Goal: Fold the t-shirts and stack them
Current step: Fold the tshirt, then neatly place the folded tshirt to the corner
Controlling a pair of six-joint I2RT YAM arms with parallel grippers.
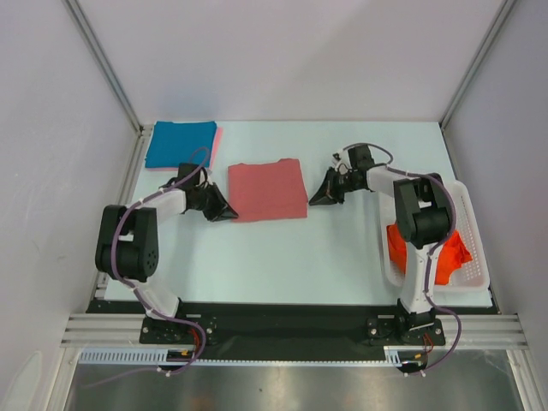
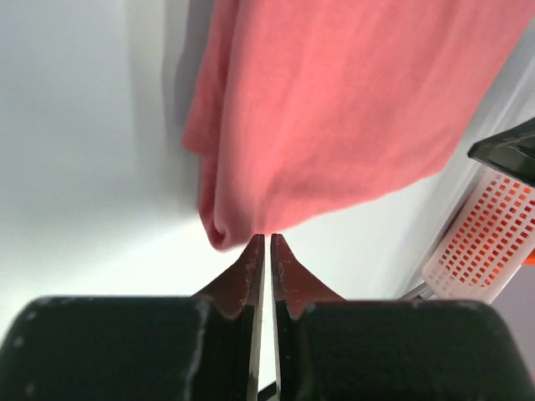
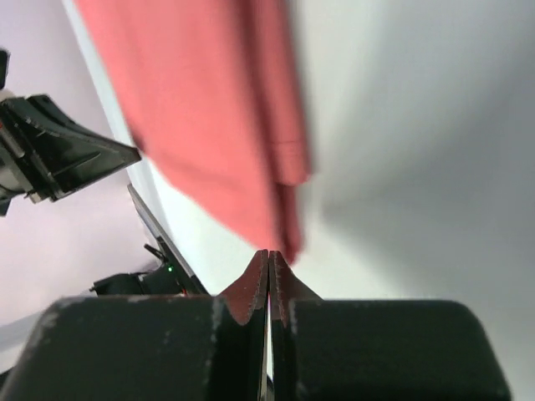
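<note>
A folded dusty salmon-red t-shirt [image 1: 268, 190] lies flat at the table's middle; it also shows in the left wrist view [image 2: 334, 109] and the right wrist view [image 3: 209, 125]. A folded teal-blue t-shirt [image 1: 181, 143] lies at the back left on a light pink t-shirt [image 1: 217, 139] that peeks out at its right edge. Bright orange-red t-shirts [image 1: 437, 248] lie crumpled in the basket. My left gripper [image 1: 229, 211] is shut and empty at the salmon shirt's left near corner [image 2: 267, 237]. My right gripper [image 1: 315, 199] is shut and empty just right of that shirt [image 3: 269, 253].
A white plastic lattice basket [image 1: 472, 224] stands at the right edge of the table, partly under my right arm; it also shows in the left wrist view [image 2: 481, 242]. Grey walls and metal posts enclose the table.
</note>
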